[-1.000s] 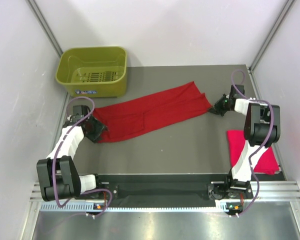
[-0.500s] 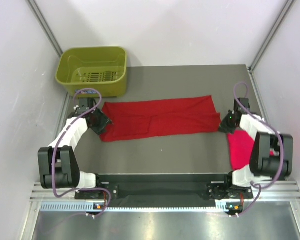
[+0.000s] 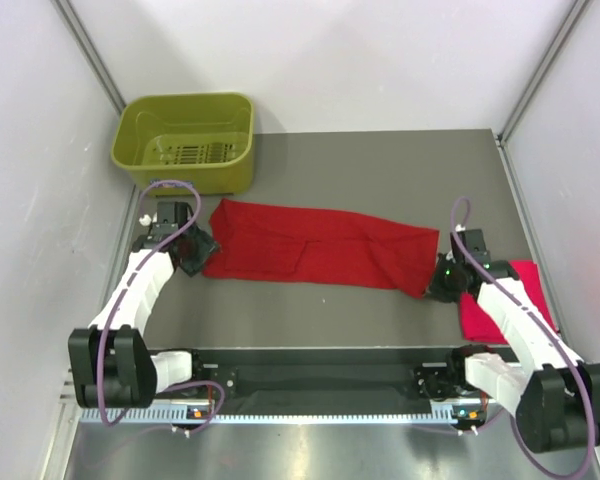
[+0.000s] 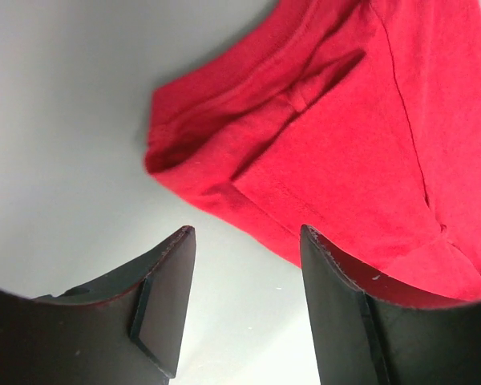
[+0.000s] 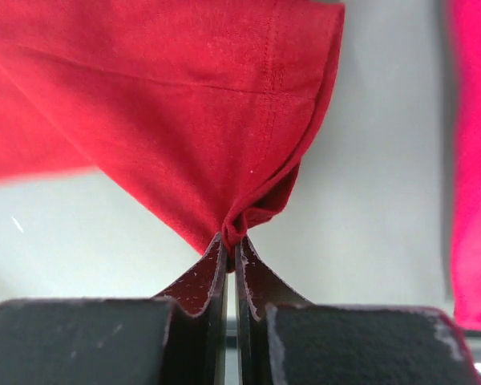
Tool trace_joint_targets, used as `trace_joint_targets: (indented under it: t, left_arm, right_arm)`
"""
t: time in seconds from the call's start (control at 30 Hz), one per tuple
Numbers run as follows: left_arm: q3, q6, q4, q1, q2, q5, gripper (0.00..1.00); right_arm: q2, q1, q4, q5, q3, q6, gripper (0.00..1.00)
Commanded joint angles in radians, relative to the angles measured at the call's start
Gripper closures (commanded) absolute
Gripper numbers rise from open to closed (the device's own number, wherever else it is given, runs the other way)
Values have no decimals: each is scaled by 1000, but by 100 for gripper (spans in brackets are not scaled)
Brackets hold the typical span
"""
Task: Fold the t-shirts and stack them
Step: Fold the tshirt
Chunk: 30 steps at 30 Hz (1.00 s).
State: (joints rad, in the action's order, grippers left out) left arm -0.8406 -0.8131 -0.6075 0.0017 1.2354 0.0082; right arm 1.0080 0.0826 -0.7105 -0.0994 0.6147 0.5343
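My right gripper [image 5: 229,241] pinched the right end of the deep red t-shirt [image 3: 310,245] stretched across the table [image 3: 380,170], while my left gripper [image 4: 244,233] stood spread beside its left end; flattening was probably in hand, and folding next would call for regrasping.

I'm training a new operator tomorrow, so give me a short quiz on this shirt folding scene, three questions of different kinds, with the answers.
1. True or false: the left hand is clamped on the deep red shirt.
2. Where does the pink shirt lie? A) hanging from the left hand B) on the table, at its right side C) under the deep red shirt
3. Fill in: the right hand is shut on a ___ of the deep red shirt.
Key: 1 false, the left hand is open, just off the cloth; 2 B; 3 corner.
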Motion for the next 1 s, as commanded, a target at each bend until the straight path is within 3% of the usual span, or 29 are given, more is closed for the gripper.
trace_joint_targets:
  t: [0.0, 0.3, 0.57, 0.7, 0.8, 0.97]
  left_arm:
    - [-41, 29, -67, 1, -53, -95, 40]
    - [-101, 55, -83, 1, 19, -128, 41]
    - [-94, 2, -109, 1, 68, -126, 37]
    - [-95, 3, -133, 3, 82, -113, 35]
    - [-78, 5, -138, 9, 73, -99, 33]
    - [-51, 17, -107, 26, 78, -47, 31]
  right_arm:
    - [-60, 84, -125, -31, -36, 12, 100]
    - [-183, 261, -311, -86, -30, 4, 100]
    - [-192, 416, -331, -184, -64, 69, 98]
    - [-195, 437, -360, -175, -3, 56, 72]
    - [-148, 440, -376, -194, 66, 33, 59]
    - [-27, 442, -362, -160, 299, -64, 46]
